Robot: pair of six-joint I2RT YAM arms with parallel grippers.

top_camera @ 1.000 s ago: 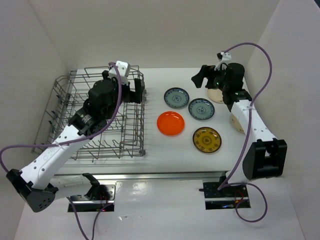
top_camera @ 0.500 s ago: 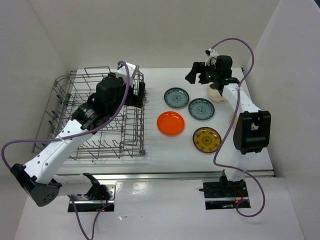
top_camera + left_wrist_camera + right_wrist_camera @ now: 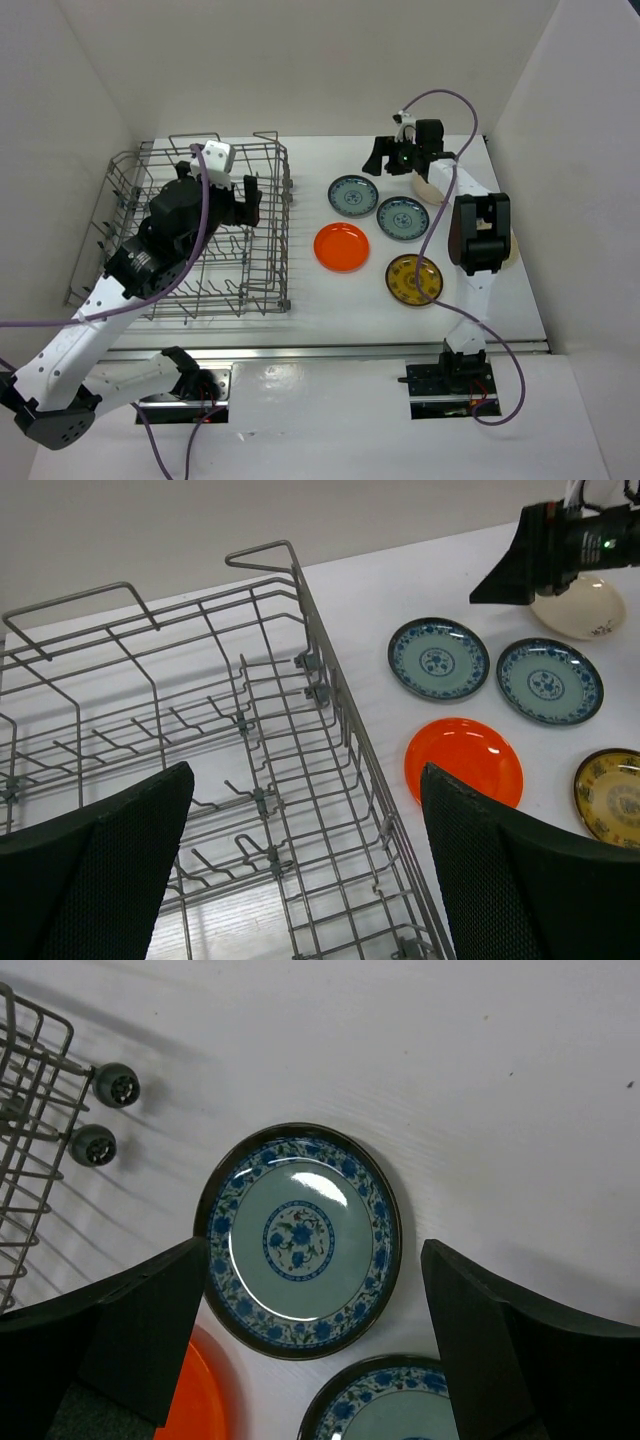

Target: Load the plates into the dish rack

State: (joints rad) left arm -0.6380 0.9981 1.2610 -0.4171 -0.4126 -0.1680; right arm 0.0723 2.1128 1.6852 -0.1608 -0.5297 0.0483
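The grey wire dish rack [image 3: 130, 185] stands at the left with no plates in it. My left gripper [image 3: 245, 200] hovers open and empty over its right half; the left wrist view shows the rack's tines [image 3: 250, 800] between the wide-apart fingers [image 3: 100, 870]. Two blue-green plates [image 3: 353, 195] [image 3: 403, 217], an orange plate [image 3: 341, 246] and a yellow-brown plate [image 3: 414, 279] lie flat right of the rack. A cream plate [image 3: 432, 186] lies behind them; another [image 3: 508, 248] is partly hidden by the right arm. My right gripper [image 3: 383, 162] is open above the far blue-green plate [image 3: 300, 1240].
White walls close in the table at the back and on both sides. The rack's right wall [image 3: 345, 740] and its small wheels [image 3: 105, 1115] stand just left of the plates. The orange plate [image 3: 463, 761] lies closest to the rack.
My right gripper has come down and a little left to above the far blue-green plate. My left gripper has drawn back to the left, further over the rack.
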